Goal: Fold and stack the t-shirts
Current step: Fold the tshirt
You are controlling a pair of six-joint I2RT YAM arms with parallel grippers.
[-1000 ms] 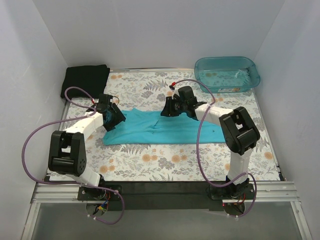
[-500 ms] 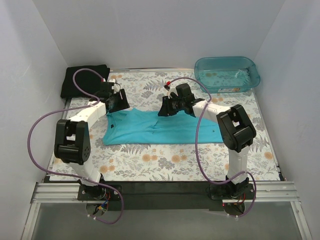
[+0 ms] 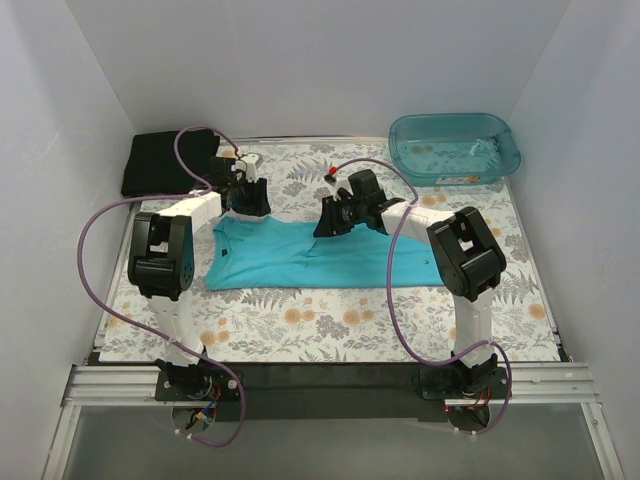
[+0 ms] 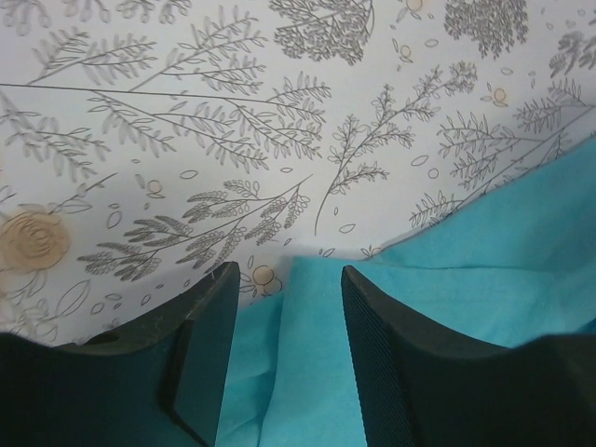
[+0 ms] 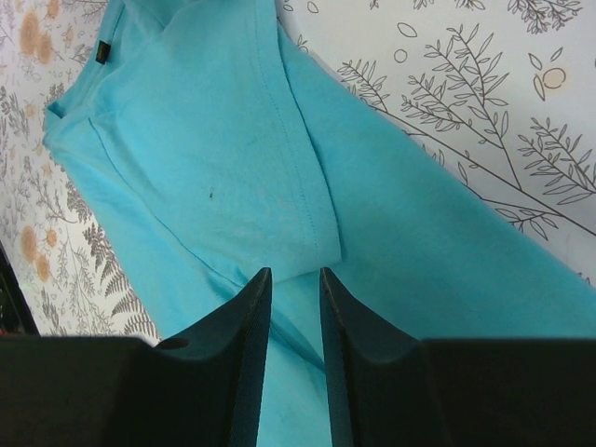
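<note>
The turquoise t-shirt (image 3: 320,262) lies flat along the middle of the table, folded lengthwise. The black t-shirt (image 3: 165,162) sits folded in the far left corner. My left gripper (image 3: 246,196) is at the turquoise shirt's far left corner. In the left wrist view its jaws (image 4: 289,275) stand open, straddling an edge of the turquoise cloth (image 4: 484,279). My right gripper (image 3: 334,216) hangs over the shirt's far edge near the middle. Its jaws (image 5: 293,273) are a narrow gap apart above the folded sleeve (image 5: 214,140), and nothing shows pinched between them.
A translucent teal tub (image 3: 500,165) stands at the far right. The floral table cover (image 3: 300,320) lies bare in front of the shirt. White walls close in the left, right and back sides. Purple cables loop off both arms.
My left gripper swung from the shirt's left end toward the back, to its far left corner, and its jaws narrowed. My right gripper crept slightly left along the far edge.
</note>
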